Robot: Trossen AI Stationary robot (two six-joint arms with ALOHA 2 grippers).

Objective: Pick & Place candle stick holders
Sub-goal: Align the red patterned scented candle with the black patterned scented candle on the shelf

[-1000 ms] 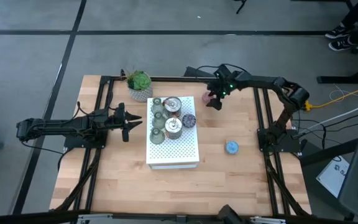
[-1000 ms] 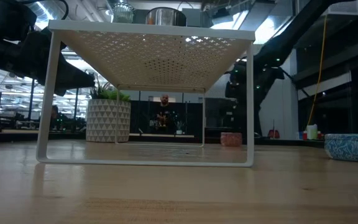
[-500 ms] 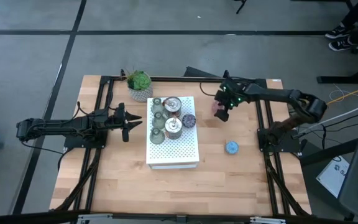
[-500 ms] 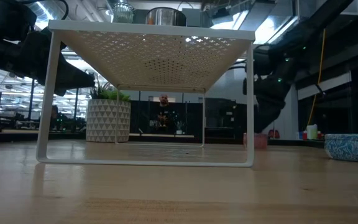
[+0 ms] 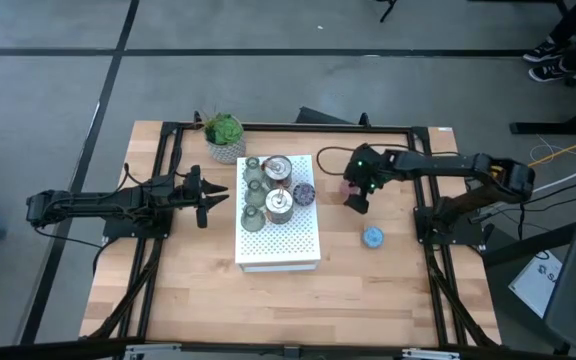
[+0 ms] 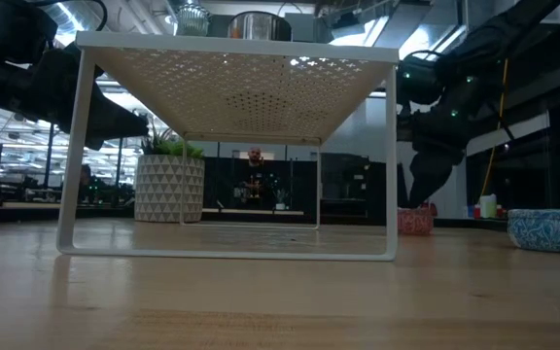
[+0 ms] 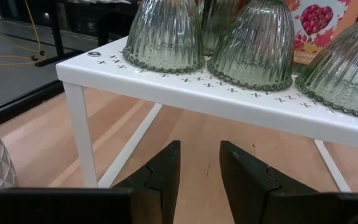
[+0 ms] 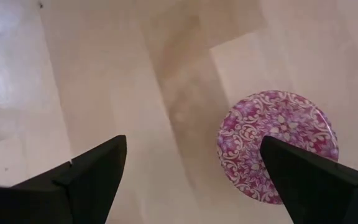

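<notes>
Overhead, a wooden table [image 5: 198, 300] w/ two dark robot arms. Centre: white perforated shelf [image 5: 288, 245] carrying three olive-green ribbed glass holders [image 5: 253, 190], two round silvery metal holders [image 5: 278, 205] and a purple holder [image 5: 305, 193]. Right gripper [image 5: 356, 196] sits just right of the shelf, jaws wide apart, holding nothing; pink patterned holder [image 8: 277, 145] stands on the table directly below it, nearer one finger than the other, not gripped. From table level the same pink holder shows beside the shelf's right leg, under the gripper. Blue holder [image 5: 372, 237] stands alone on the table, a bit further toward the front. Left gripper [image 5: 211, 197] waits left of the shelf, pointing at it, jaws slightly apart, empty. Green plant in white pot [image 5: 225, 137] at back-left corner of shelf
</notes>
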